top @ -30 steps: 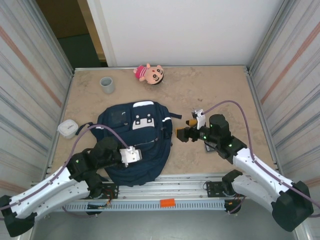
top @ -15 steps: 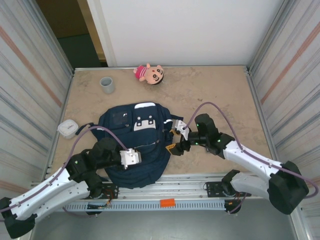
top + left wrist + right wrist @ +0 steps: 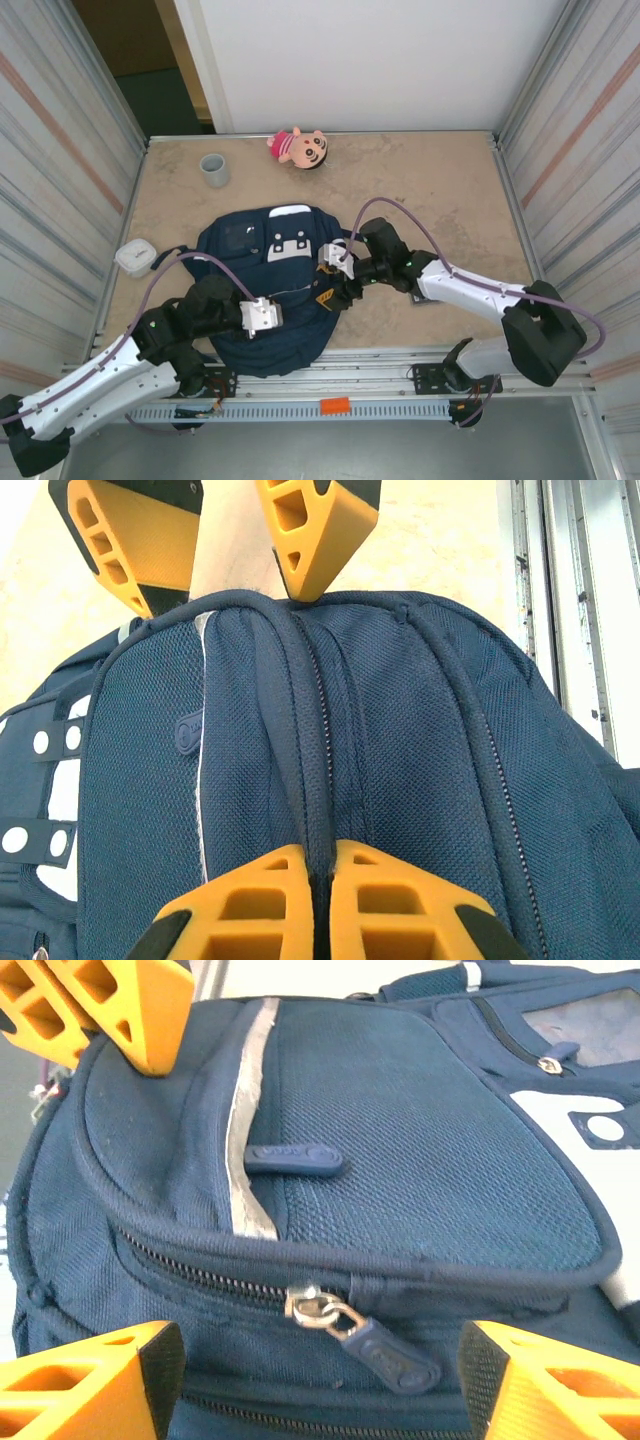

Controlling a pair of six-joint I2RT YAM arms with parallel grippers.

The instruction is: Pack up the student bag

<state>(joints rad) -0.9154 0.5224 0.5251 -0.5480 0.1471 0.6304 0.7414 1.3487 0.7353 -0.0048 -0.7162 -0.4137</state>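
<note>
The left gripper (image 3: 318, 872) is closed and pinches a raised seam of the student bag (image 3: 232, 268). The right gripper (image 3: 320, 1348) stands open around a zipper pull (image 3: 386, 1356).

- The student bag (image 3: 268, 290) lies flat across the middle of the near half of the table (image 3: 450, 185) and is the biggest bulk in the way.
- The left fingers (image 3: 345, 900) are pinched on a ridge of fabric at the bag's near end, and that arm fills the near-left corner.
- The right fingers (image 3: 325, 296) stand apart at the bag's right edge, either side of a zip pull (image 3: 375, 1345). That arm bars the near-right strip.
- A white box (image 3: 134, 257) sits by the left wall, leaving a narrow gap to the bag.
- A grey cup (image 3: 214, 170) and a doll (image 3: 298, 147) stand along the far side, well apart from the bag, with a passable lane between.
- The far-right part of the table is the widest free room.
- Ribbed walls (image 3: 570, 120) close both sides.
</note>
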